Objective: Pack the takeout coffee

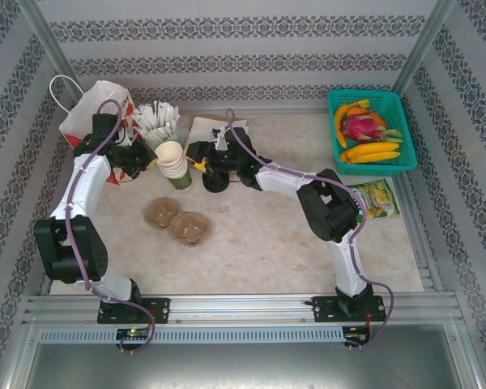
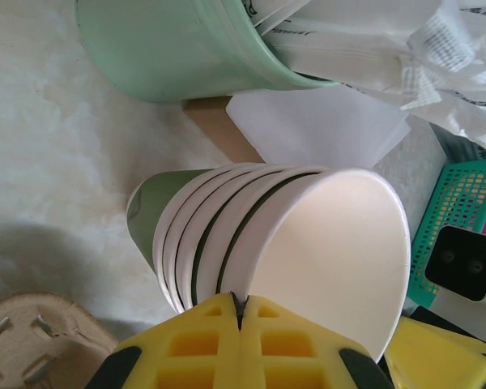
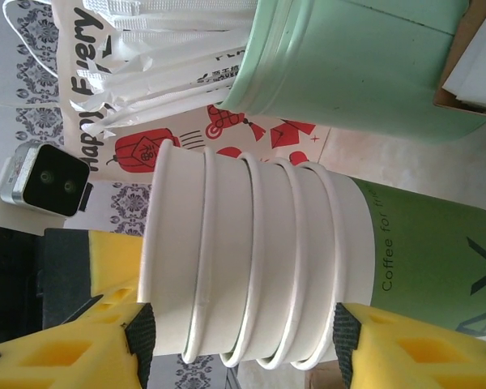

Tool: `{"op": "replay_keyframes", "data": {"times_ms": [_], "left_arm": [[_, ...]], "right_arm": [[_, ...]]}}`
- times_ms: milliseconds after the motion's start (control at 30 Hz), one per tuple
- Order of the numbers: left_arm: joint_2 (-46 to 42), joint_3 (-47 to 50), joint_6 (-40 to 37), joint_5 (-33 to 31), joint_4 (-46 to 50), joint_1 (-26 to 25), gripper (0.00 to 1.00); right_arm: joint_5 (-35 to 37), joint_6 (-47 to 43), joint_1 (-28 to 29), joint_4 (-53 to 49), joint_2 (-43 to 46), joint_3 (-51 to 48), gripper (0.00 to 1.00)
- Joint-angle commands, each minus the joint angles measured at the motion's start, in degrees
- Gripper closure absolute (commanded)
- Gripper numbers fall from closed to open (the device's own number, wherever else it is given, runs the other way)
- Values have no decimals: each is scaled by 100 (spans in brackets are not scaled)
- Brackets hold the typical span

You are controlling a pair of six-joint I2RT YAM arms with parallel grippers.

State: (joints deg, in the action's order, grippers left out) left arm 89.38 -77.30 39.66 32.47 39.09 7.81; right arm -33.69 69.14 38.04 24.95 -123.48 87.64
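Only the right is empty: my right gripper (image 3: 243, 340) stands partly wide, yellow foam pads (image 3: 81, 356) framing the nested stack of smooth, lidless cream-rimmed paper cups (image 3: 251, 267) just ahead; my left gripper (image 2: 239, 312) is pinched shut at that stack's rim. The olive-green paper takeout coffee (image 1: 216, 184), with no lid on, sits just beside my right gripper.

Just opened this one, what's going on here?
The right claw is open, its yellow fingers on either side of a stack of lidless white-rimmed green paper cups in the wrist view; no firm grip shows. The left claw is shut on the rim of the same stack. A brown moulded cardboard cup carrier lies apart, nearer the arm bases.
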Motion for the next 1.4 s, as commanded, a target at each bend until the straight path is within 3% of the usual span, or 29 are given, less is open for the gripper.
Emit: {"op": "replay_keyframes", "data": {"times_ms": [0,400,1000,1167,1367], "left_arm": [[-197,90,148,202,-311,-49,100],[-204,404,416,483,-717,-51,100],[-490,646,1150,1093,-1580,114,100],[-596,720,1075,1105,-1526,210,100],[-704,602,205,500,-711,203,100]], "right_arm": [[65,85,36,212,-174,115,39],[92,152,77,468,-392,226,42],[712,-424,115,-770,-323,12,49],[671,-560,86,-723,-203,-43,48],[901,-732,-171,-742,548,-444,46]]}}
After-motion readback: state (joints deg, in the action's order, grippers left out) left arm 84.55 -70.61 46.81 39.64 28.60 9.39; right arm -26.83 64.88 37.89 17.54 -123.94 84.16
